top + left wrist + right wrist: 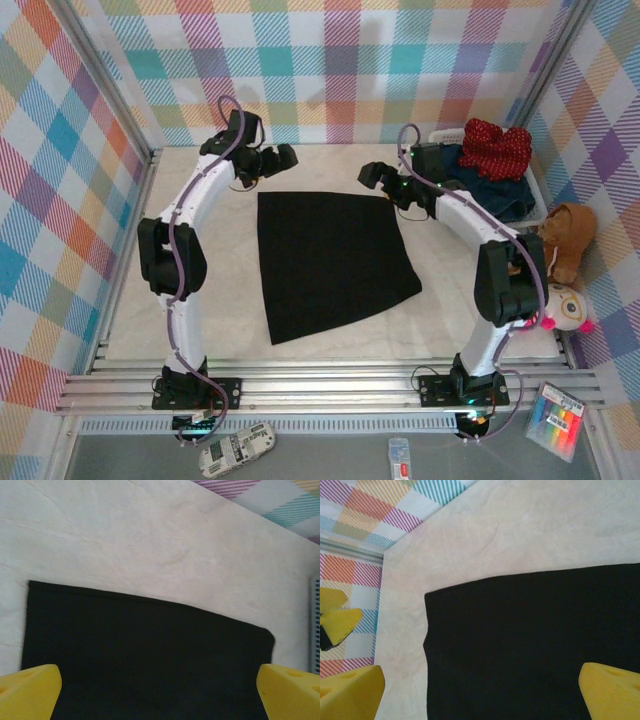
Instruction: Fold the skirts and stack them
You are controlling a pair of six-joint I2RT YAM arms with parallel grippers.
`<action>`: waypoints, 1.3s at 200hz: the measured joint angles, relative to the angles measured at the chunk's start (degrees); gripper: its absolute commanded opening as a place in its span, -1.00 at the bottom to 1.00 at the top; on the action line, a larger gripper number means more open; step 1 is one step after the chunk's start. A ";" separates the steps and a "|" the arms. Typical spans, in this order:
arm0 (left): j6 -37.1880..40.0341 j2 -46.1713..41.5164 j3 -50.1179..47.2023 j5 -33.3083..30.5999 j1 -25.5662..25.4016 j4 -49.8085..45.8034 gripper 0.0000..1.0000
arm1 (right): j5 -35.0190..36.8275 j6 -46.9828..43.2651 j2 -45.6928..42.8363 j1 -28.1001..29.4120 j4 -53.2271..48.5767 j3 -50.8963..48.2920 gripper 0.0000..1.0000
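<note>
The black skirt point(330, 265) lies flat mid-frame on the tabletop point(235, 300). The left pincer point(280, 158) and right pincer point(372, 177) hover wide apart by its top corners. Uneven pinches there could bunch the cloth and skew the fold.

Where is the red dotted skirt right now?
In the top view, the red dotted skirt lies at far right, on top of the blue denim heaped in the white basket, beyond the brown teddy bear.

A brown teddy bear point(568, 238) sits beside the white basket point(541, 196).
</note>
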 measured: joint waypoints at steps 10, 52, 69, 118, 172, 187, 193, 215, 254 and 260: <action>-1.09 0.39 -0.79 1.73 -0.20 1.05 1.00 | -0.11 -0.33 2.58 0.26 -0.63 1.88 0.98; -4.72 8.41 -0.44 6.86 -0.55 4.76 1.00 | 1.73 0.15 13.29 1.14 -3.58 8.90 0.98; -5.62 14.60 2.54 7.32 -0.48 4.81 1.00 | 3.02 1.57 16.74 1.33 -4.94 11.17 0.98; -6.38 27.61 20.61 6.86 0.33 4.22 1.00 | 7.58 5.18 26.86 1.36 -7.67 21.57 0.98; -5.27 40.39 40.57 7.78 1.81 1.81 1.00 | 11.91 6.86 32.46 1.70 -8.31 30.97 0.98; -4.85 40.41 40.61 8.55 1.95 0.70 1.00 | 12.13 6.38 31.89 1.70 -8.44 30.62 0.98; -4.74 40.15 40.61 8.92 1.95 -0.07 1.00 | 12.13 5.97 31.12 1.70 -8.28 29.66 0.98; -4.68 37.94 39.01 9.88 1.92 -2.84 1.00 | 12.13 4.24 23.65 2.03 -8.61 20.81 0.98; -4.92 21.03 19.65 9.84 0.74 -3.37 1.00 | 13.16 2.12 2.21 2.54 -9.09 -0.20 0.98; -5.18 17.84 16.26 9.68 0.33 -2.43 1.00 | 13.38 1.95 -0.92 2.62 -9.33 -3.04 0.98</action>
